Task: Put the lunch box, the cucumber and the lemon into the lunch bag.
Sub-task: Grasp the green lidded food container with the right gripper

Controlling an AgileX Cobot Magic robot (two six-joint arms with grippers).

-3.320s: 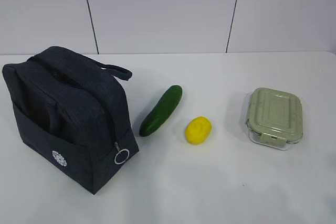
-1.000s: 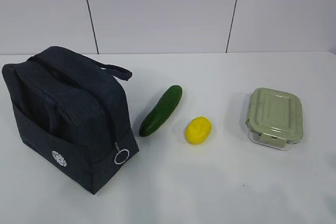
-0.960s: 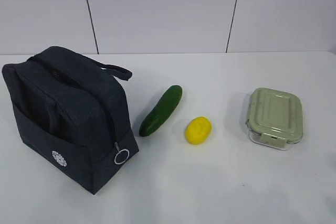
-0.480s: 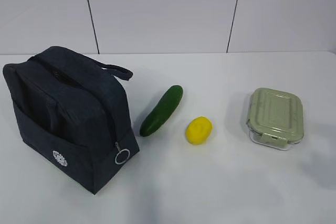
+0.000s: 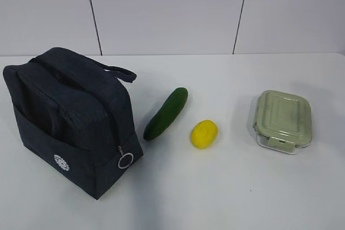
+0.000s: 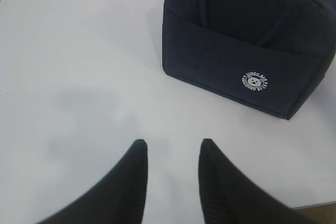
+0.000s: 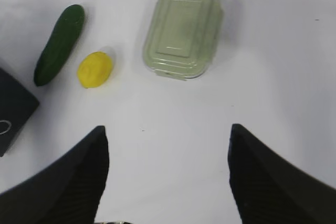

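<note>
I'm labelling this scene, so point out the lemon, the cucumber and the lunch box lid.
lemon (image 5: 204, 133), exterior view, middle of its yellow skin.
cucumber (image 5: 165, 113), exterior view, middle of its length.
lunch box (image 7: 182, 31), right wrist view, centre of the green lid.

The lunch bag (image 5: 73, 119) is seen in dark navy, marked with a small white round emblem (image 6: 254, 82) (a bear's face ringed by lettering). The cucumber (image 5: 165, 113) is dark green, the lemon (image 5: 204, 133) bright yellow. The lunch box (image 5: 283, 120) is topped by a pale sage-green lid.
</note>
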